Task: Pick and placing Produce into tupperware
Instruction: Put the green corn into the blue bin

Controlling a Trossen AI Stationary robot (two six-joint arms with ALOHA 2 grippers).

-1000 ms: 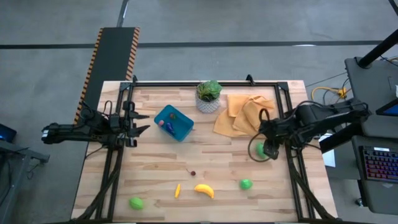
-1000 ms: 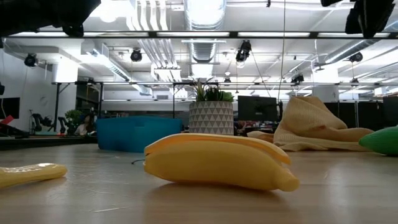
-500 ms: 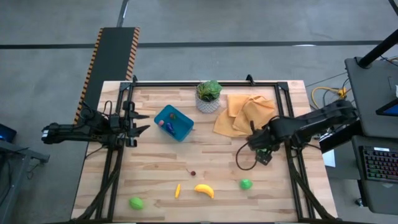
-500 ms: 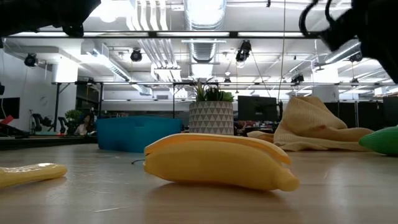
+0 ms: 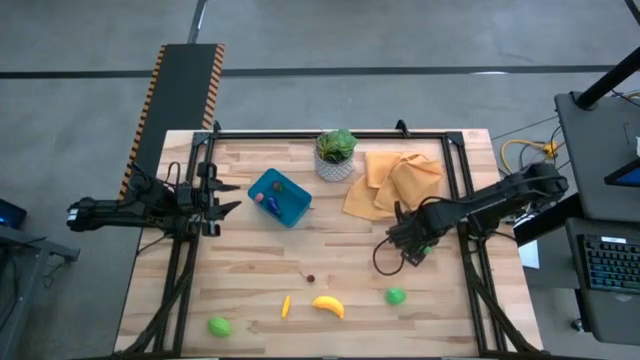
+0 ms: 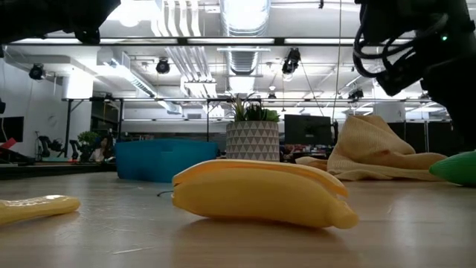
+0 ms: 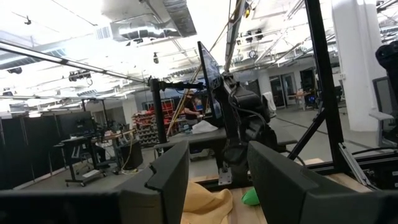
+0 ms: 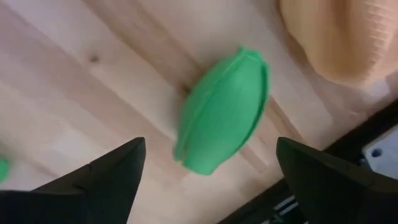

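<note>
right gripper [image 5: 403, 243] had its jaws spread wide, nothing between them. in the right wrist view the green oval piece [image 8: 222, 112] lay flat on the wood straight ahead, centred between the two fingers [image 8: 109, 169] but not touched. judgement: jaws were opened and lined up either side so a straight descent would clamp it across the narrow axis. it sat just beside the edge of the orange cloth [image 5: 392, 184], so there was some risk of a finger snagging fabric.

left gripper [image 5: 224, 195] waited off the table's left side, pointing inward, empty. fingers stood partly apart in its wrist view, holding nothing.

tupperware [image 5: 279, 197] sat upper left of centre, open-topped, just left of the potted plant [image 5: 336, 153]. inside: a purple piece [image 5: 269, 203] and a small brown one [image 5: 279, 186]; anything else too small to tell.

still out on the table [image 5: 250, 260]: banana [image 5: 328, 305], small orange-yellow piece [image 5: 285, 305], green piece [image 5: 396, 295] near the front right, another green one [image 5: 218, 325] at the front left, tiny dark red one [image 5: 310, 279] mid-table. judgement: task was early, most produce still to move.
</note>
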